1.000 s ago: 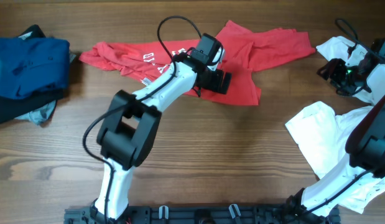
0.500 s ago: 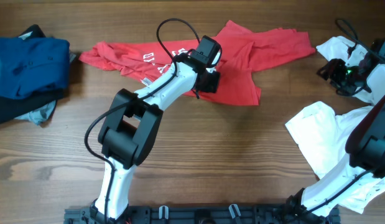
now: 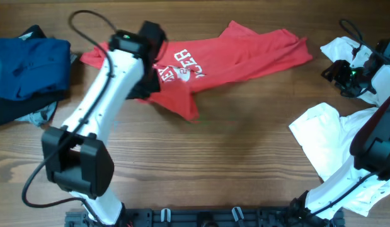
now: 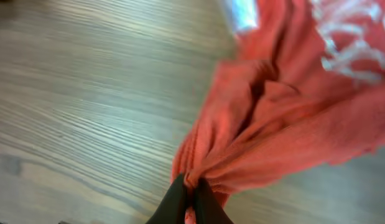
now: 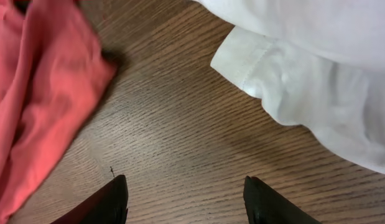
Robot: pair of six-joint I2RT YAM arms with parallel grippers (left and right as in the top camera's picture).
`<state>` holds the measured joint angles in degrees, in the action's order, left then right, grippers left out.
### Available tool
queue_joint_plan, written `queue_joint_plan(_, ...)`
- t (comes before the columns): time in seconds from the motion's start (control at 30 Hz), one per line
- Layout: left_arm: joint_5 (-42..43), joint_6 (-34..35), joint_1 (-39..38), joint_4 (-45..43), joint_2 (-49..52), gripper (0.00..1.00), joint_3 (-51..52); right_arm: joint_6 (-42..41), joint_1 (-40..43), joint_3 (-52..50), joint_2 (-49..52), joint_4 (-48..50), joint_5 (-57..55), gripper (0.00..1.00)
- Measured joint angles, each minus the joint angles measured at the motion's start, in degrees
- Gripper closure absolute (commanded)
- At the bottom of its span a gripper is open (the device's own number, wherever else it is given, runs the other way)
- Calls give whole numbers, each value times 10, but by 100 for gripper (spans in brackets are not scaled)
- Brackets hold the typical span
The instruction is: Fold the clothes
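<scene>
A red T-shirt with white lettering lies stretched across the far side of the table. Its lower part is bunched toward the left. My left gripper is over the shirt's left part, and in the left wrist view that gripper is shut on a gathered fold of the red cloth. At the far right, my right gripper hovers open over bare wood. In the right wrist view this gripper holds nothing, with the shirt's red edge to its left and a white sleeve to its right.
A pile of blue and dark clothes sits at the far left. One white garment lies at the right front, and another is bunched under the right arm at the back right.
The left gripper went from open to shut on the red shirt, then swung left, dragging the cloth with it. The shirt now lies stretched out with its lettering showing. The right arm stayed still.
</scene>
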<state>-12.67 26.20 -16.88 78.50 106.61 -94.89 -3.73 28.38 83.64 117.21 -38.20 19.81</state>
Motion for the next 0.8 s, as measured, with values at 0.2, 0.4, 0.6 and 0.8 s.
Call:
queue_joint_plan(0.2,-4,33,88,-58,0,33,0,0,0,0,0,0,-2,40)
queue_joint_plan(0.4,33,39,89,-86,0,25,0,0,0,0,0,-1,-4,40)
queue_joint_plan(0.6,103,42,-9,-115,3,27,1,0,0,0,0,-4,-4,40)
queue_joint_plan(0.8,85,43,-95,-165,134,28,1,0,0,0,0,-11,-4,39)
